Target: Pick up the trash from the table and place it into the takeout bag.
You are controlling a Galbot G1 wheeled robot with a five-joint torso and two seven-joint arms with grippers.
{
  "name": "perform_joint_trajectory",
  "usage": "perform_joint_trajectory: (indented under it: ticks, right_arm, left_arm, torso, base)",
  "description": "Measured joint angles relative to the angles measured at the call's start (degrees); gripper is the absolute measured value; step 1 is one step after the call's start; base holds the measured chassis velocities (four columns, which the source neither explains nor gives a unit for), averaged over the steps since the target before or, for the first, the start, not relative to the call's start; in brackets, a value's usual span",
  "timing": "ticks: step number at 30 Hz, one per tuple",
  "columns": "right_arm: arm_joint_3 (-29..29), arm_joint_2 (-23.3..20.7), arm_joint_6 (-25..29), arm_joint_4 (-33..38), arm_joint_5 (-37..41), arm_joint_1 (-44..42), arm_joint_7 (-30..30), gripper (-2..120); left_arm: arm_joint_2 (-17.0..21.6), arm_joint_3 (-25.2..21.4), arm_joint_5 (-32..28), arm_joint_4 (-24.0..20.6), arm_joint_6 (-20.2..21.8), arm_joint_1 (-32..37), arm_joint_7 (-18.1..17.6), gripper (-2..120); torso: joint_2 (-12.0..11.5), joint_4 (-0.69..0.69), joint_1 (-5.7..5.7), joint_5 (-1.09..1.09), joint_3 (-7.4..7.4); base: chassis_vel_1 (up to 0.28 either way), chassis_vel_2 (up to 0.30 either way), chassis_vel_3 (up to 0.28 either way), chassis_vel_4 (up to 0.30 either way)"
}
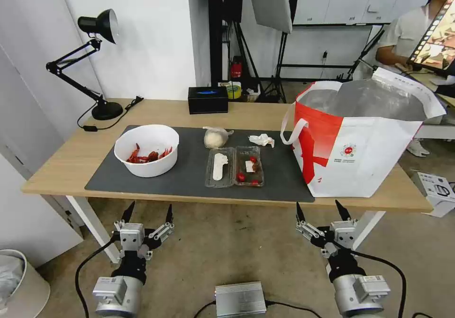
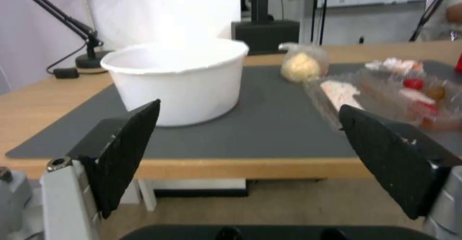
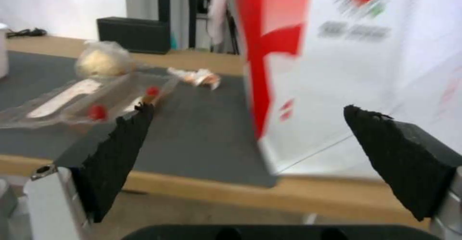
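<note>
Four trash items: all on the table, none in the bag; no pickup has begun.
Table: long light-wood desk with white legs (image 1: 61, 166), its near edge just ahead of both grippers, bearing a large dark grey mat (image 1: 189, 166).
Takeout bag: big red-and-white tote with silver foil lining (image 1: 360, 142), upright and open-mouthed, straight ahead of the right gripper and slightly to its outer side, at the mat's right end.
Bowl: white round bowl of red crayfish shells (image 1: 147, 149), ahead of the left gripper and the closest item to it.
Tray: clear plastic clamshell tray with red scraps (image 1: 234, 166), lying open and flat between the two grippers' lines of reach, nearer the right one.
Knotted bag: small clear bag of white food (image 1: 215, 138), just beyond the tray.
Tissue: crumpled white tissue (image 1: 262, 140), beyond the tray, near the tote's loop handle.
Left gripper (image 1: 148, 212): above table height and short of the table edge, fingers spread wide, holding nothing.
Right gripper (image 1: 321, 210): also above table height, before the table edge, fingers wide apart, holding nothing.
Step in hand: by my reading, the opening reach.
Next move calls for: probably moving a gripper forward over one item, closing squarely on it; the bowl needs a rim grip kept level so shells stay in.
</note>
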Motion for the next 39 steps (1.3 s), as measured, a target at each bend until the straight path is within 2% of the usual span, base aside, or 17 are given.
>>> perform_joint_trajectory:
  ticks: [1, 2, 4, 6, 7, 9, 10, 39]
  right_arm:
    - [0.96, -1.1, 0.02, 0.21, 0.34, -0.06, -0.03, 100]
    - [1.58, -1.7, 0.01, 0.27, 0.85, -0.24, -0.24, 100]
    - [2.43, -2.38, 0.01, 0.52, 1.44, -0.35, -0.35, 100]
    - [7.62, -6.3, 0.26, 2.68, 5.81, -1.39, -1.76, 100]
    - [7.62, -6.3, 0.26, 2.68, 5.81, -1.39, -1.76, 100]
    - [11.18, -8.82, 1.14, 4.0, 9.0, -2.11, -2.93, 100]
    - [11.58, -9.11, 1.62, 4.03, 9.65, -2.25, -3.37, 100]
    - [10.26, -8.92, 2.79, 3.59, 11.31, -1.86, -5.3, 100]
  left_arm:
    - [0.17, 0.23, -0.42, 0.03, -0.26, -0.72, -0.14, 100]
    - [0.46, 0.45, -1.13, 0.18, -0.45, -1.26, -0.45, 100]
    - [0.82, 0.8, -1.93, 0.31, -0.92, -2.03, -0.86, 100]
    - [3.17, 3.33, -7.35, 1.47, -3.95, -6.89, -3.18, 100]
    - [3.17, 3.33, -7.35, 1.47, -3.95, -6.89, -3.18, 100]
    - [4.66, 4.96, -10.95, 2.42, -6.74, -9.95, -4.51, 100]
    - [4.89, 5.16, -11.53, 2.64, -7.72, -10.37, -4.68, 100]
    - [4.9, 4.96, -11.16, 2.79, -7.48, -8.27, -3.18, 100]
  torso:
    - [0.0, -0.04, 0.0, -0.07, -0.01]
    - [0.0, -0.02, 0.0, 0.06, 0.0]
    - [0.0, 0.0, 0.0, 0.05, 0.01]
    - [0.0, -0.04, 0.0, -0.04, 0.0]
    - [0.0, -0.04, 0.0, -0.04, 0.0]
    - [0.0, -0.06, 0.01, -0.06, 0.0]
    - [0.0, -0.05, 0.01, 0.01, 0.01]
    - [0.0, -0.03, 0.0, -0.01, 0.0]
  base:
    - [0.0, 0.0, 0.0, 0.0]
    - [0.0, 0.0, 0.0, 0.0]
    - [0.0, 0.0, 0.0, 0.0]
    - [0.0, 0.0, 0.0, 0.0]
    - [0.0, 0.0, 0.0, 0.0]
    - [0.0, 0.0, 0.0, 0.0]
    - [0.0, 0.0, 0.0, 0.0]
    - [0.0, 0.0, 0.0, 0.0]
